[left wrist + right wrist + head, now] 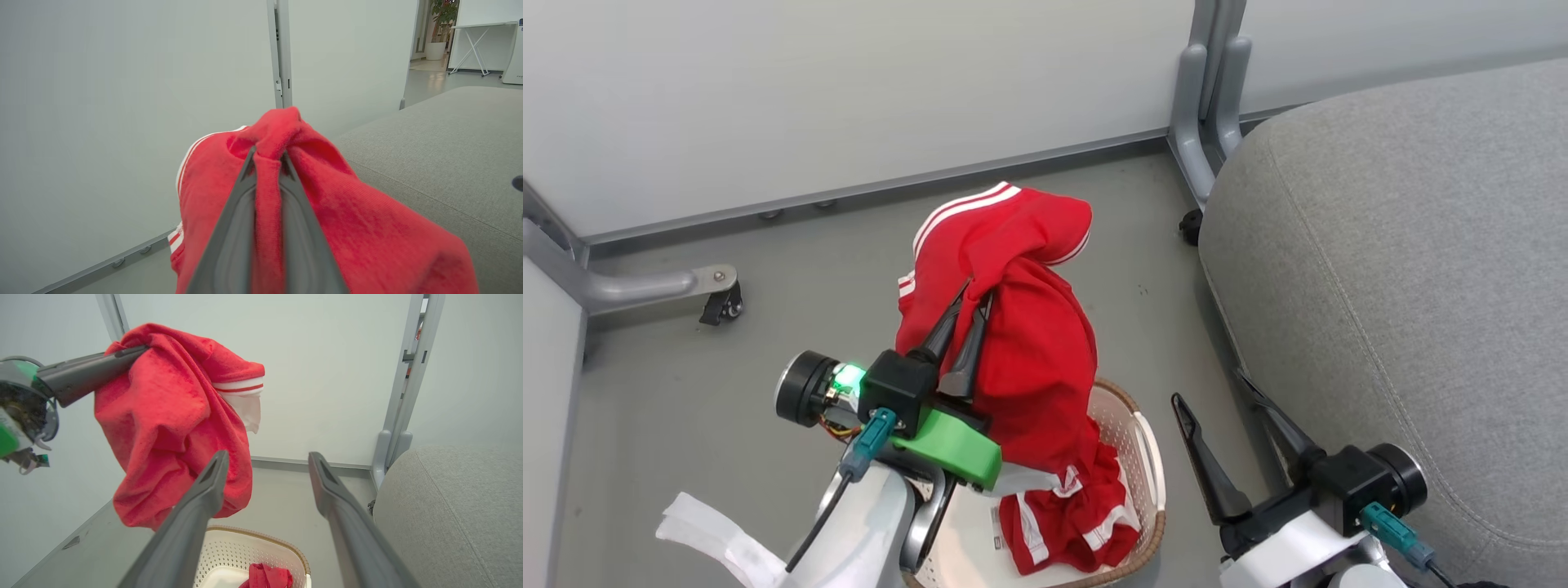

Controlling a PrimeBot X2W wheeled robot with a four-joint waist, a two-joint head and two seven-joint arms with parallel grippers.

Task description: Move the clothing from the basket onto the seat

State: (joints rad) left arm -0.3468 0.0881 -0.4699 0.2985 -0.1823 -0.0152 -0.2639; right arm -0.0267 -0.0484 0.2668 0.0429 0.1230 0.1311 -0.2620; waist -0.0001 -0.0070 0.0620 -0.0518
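The left gripper (977, 292) is pinched shut on a bunched fold of a red garment (1029, 343) and holds it in the air above the basket (1153, 457). In the right wrist view the cloth hangs clear of the rim. The right gripper (1207, 385) is spread wide and holds nothing. It sits low between the basket's right edge and the seat (1405, 286), fingers pointing up. To do the carry well, the held garment should probably travel right at this height or a little higher, so that its drooping hem clears both those open fingers, which stand in the path, and the seat's rounded left edge. Release looks safest well in from that edge, since limp cloth dropped on the curve could slide off to the floor (686, 425). A second red garment (1070, 523) lies crumpled against the basket's right wall, so another pick remains. The cloth is a soft, slightly fuzzy knit with white stripe trim at a cuff, and it folds and sags freely. The basket is stiff, cream, perforated plastic with a brown woven-look rim and a paper label inside. The seat is grey woven upholstery, broad and padded, with a stitched seam running along it. The floor is smooth and grey.
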